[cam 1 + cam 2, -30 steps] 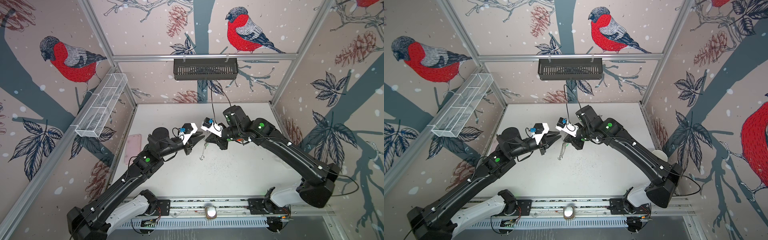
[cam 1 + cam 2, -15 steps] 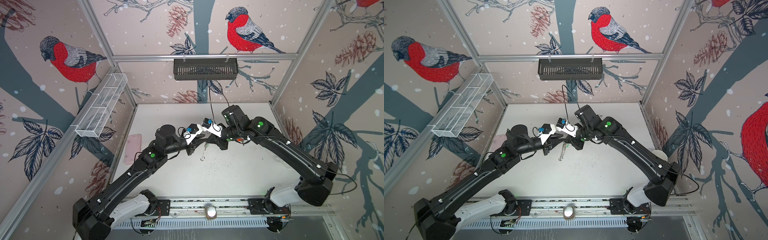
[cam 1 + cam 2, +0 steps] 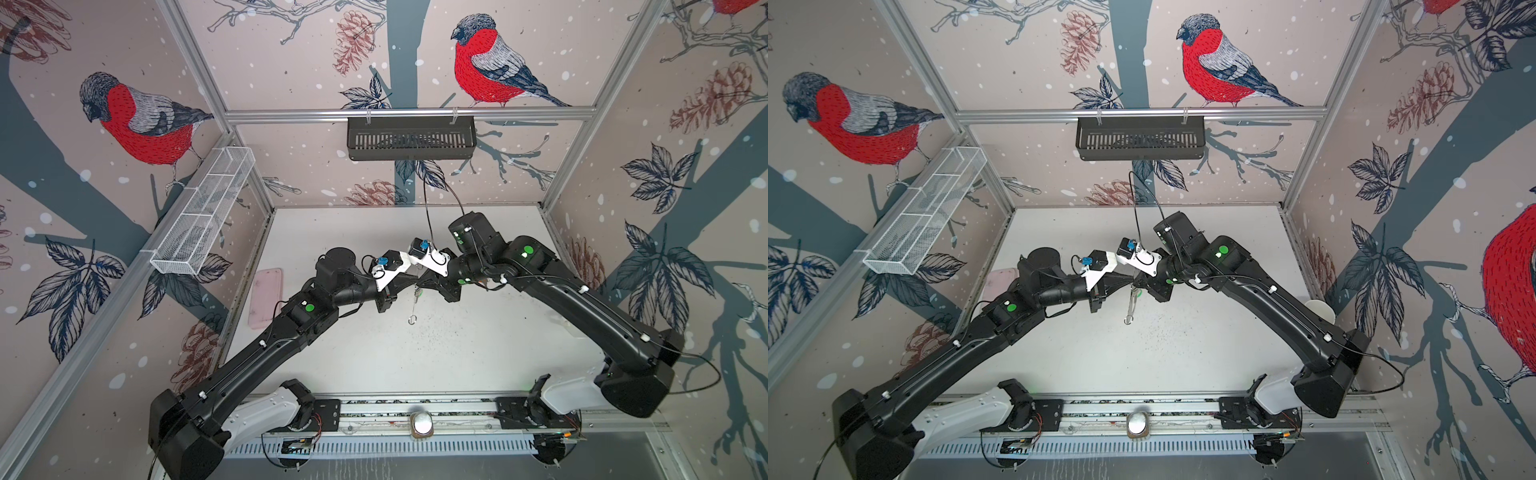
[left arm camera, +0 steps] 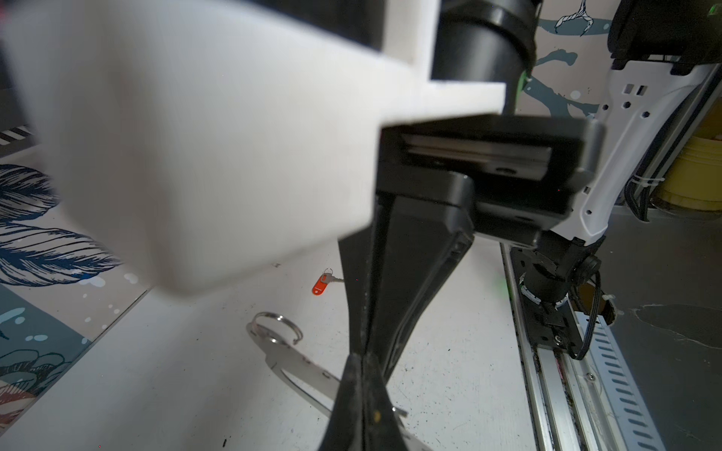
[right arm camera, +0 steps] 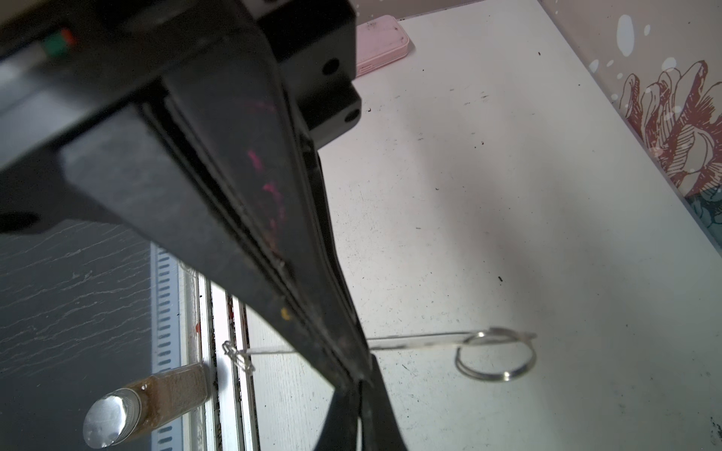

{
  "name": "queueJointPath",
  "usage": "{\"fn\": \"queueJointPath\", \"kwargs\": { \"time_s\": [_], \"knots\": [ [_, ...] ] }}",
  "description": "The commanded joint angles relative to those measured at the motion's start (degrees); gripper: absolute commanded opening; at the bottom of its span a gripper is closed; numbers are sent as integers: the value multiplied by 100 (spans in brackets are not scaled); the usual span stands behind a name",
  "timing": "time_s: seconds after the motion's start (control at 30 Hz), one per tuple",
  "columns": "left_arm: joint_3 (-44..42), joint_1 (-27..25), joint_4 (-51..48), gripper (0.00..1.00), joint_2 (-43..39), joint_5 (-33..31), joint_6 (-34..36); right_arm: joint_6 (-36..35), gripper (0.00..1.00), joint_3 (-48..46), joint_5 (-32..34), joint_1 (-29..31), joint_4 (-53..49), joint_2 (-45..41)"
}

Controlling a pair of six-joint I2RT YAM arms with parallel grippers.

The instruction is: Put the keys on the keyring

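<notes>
**Pinching a flat metal keyring [image 3: 1131, 303] in mid-air**

The right gripper [image 5: 362, 380] is clamped on the thin, curved keyring, which hangs above the speckled white table [image 4: 156, 371]. A round wire ring [image 5: 496, 357] sits at its free end. The left gripper [image 4: 361, 363] is pressed closed at the same spot; its hold is unclear. The oblong red-tagged key [image 4: 319, 285] lies on the table.
</notes>
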Motion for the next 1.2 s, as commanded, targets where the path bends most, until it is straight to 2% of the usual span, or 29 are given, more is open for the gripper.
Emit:
{"fn": "queueJointPath", "kwargs": {
  "time_s": [0.0, 0.27, 0.53, 0.67, 1.17],
  "knots": [
    [-99, -9, 157, 0, -39, -86, -96, -7, 0, -105, -299, -9, 531, -138],
    [-505, -17, 1115, 0, -251, -52, -544, 126, 0, -593, -359, -58, 1048, -500],
    [-850, -24, 2101, 0, -444, -5, -973, 227, 11, -929, -393, -97, 1426, -757],
    [-920, -24, 2383, 0, -464, 11, -1105, 250, 13, -1050, -470, -109, 1580, -852],
    [-1253, -34, 3348, 0, -475, 176, -1638, 333, 11, -1415, -923, -153, 2226, -916]
  ]
}}
